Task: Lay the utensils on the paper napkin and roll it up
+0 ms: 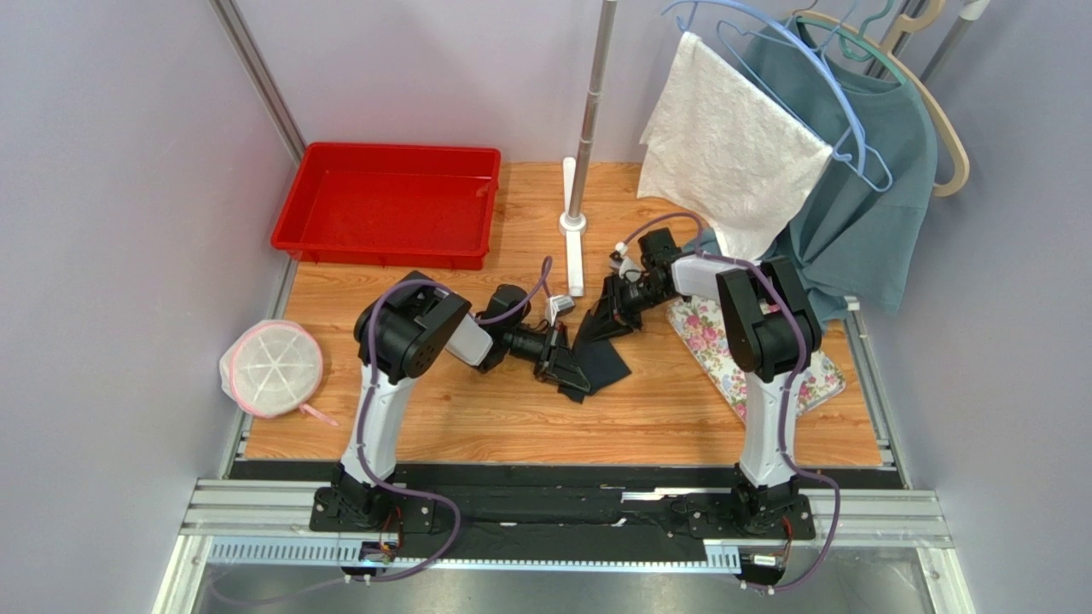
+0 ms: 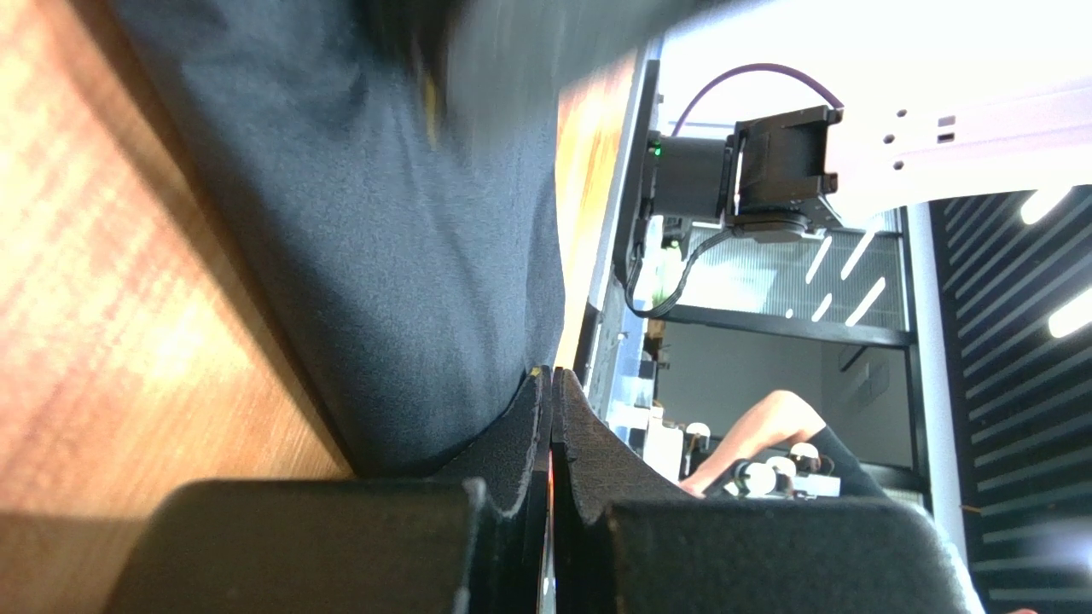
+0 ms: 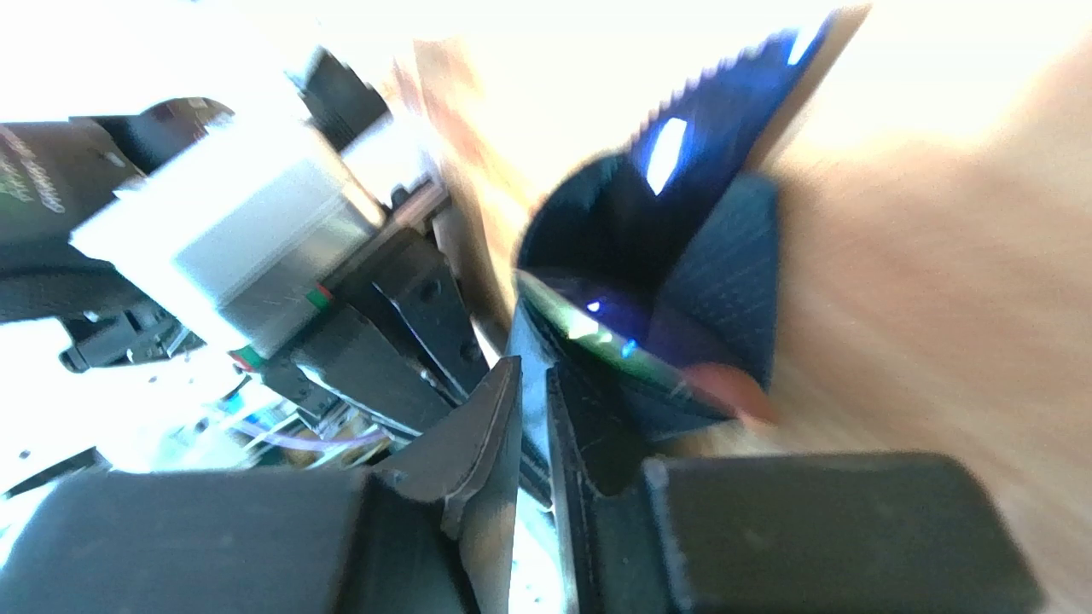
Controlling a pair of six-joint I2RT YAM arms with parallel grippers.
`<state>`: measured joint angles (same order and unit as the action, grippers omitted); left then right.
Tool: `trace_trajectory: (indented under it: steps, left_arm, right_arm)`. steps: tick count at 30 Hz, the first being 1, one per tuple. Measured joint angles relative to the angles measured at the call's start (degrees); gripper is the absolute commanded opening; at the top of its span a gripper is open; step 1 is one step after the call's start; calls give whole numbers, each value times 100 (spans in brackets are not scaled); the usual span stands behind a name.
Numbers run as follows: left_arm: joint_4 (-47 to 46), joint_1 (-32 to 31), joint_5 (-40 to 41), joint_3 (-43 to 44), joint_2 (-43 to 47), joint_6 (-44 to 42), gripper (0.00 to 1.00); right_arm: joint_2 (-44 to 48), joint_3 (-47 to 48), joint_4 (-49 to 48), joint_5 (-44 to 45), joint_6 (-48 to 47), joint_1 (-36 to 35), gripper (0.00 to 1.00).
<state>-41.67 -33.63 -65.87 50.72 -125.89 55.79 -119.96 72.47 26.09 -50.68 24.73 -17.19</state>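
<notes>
1. Top external view puts the paper napkin (image 1: 603, 352) at the middle of the wooden table (image 1: 487, 416), between the two arms and just left of the floral mat (image 1: 705, 335). It is crumpled and partly lifted rather than lying flat, which fits a sheet being folded over or rolled.
2. The utensils cannot be picked out from above. In the right wrist view a shiny strip (image 3: 596, 335) sits inside the napkin's tented fold. It may be a utensil, but the blur makes it impossible to say.
3. The left gripper (image 1: 560, 362) is at the napkin's near-left edge. Its wrist view shows the fingers (image 2: 506, 448) pressed together with the black sheet's edge running into them. They are clamped on the napkin, probably to anchor that side.
4. The right gripper (image 1: 613, 305) is at the napkin's far corner. Its fingertips (image 3: 494, 409) stand close, with a thin slit between them. Whether they pinch the napkin I cannot tell.
5. As a judgement, the roll is begun but not finished. The thin paper could tear if the two arms pull against each other.
</notes>
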Motion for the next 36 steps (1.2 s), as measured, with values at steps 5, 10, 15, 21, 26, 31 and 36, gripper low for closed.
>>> trace_trajectory:
  steps: [5, 10, 15, 21, 26, 31, 36]
  left_arm:
    - [-280, 9, -4, 2, -74, 195, 0]
    - [-400, 15, 7, 2, -101, 284, 0]
    - [-407, 15, 31, 2, -101, 293, 0]
    - [-407, 15, 33, 2, -101, 293, 0]
    - [-404, 15, 35, 2, -101, 291, 0]
    - [-402, 15, 35, 2, -101, 289, 0]
    - [-400, 15, 35, 2, -98, 289, 0]
  right_arm:
    - [225, 192, 192, 415, -195, 184, 38]
    - [885, -7, 455, 861, -319, 278, 59]
    - [1097, -142, 505, 1338, -396, 258, 60]
    - [894, -160, 529, 1738, -492, 199, 57]
    - [750, -83, 535, 1742, -466, 105, 53]
    - [627, 28, 507, 1770, -439, -48, 46]
    - [566, 72, 514, 1832, -413, -101, 39]
